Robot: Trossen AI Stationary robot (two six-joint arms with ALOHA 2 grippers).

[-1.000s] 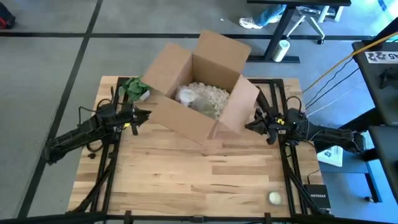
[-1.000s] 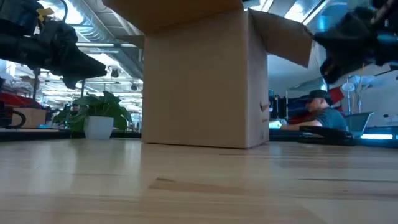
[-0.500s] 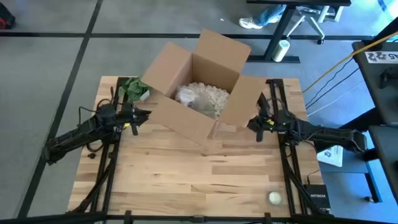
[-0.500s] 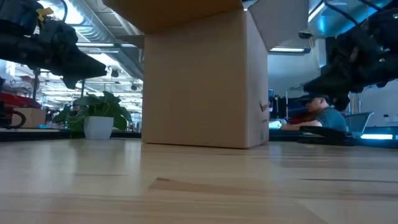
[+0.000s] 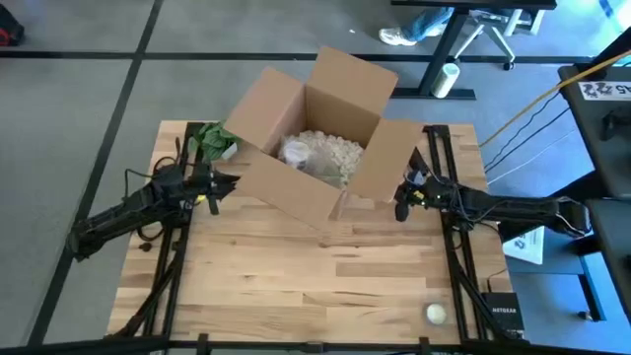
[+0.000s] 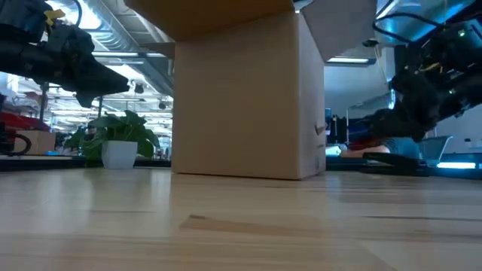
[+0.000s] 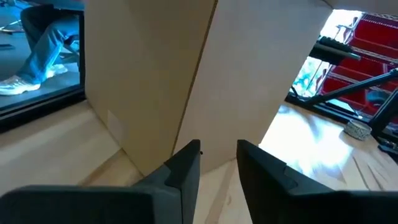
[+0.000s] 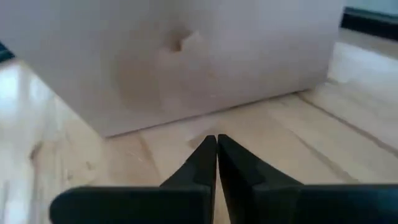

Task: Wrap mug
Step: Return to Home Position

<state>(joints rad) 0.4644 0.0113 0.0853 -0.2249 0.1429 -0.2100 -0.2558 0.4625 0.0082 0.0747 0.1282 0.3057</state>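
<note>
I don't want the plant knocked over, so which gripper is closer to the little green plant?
Left. The left gripper hovers close beside the plant; the right gripper is on the far side of the box.

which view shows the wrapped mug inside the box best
The high view: it looks straight down into the open box and shows the bubble-wrapped mug lying inside. The low view and both wrist views show only the box's outer walls.
</note>
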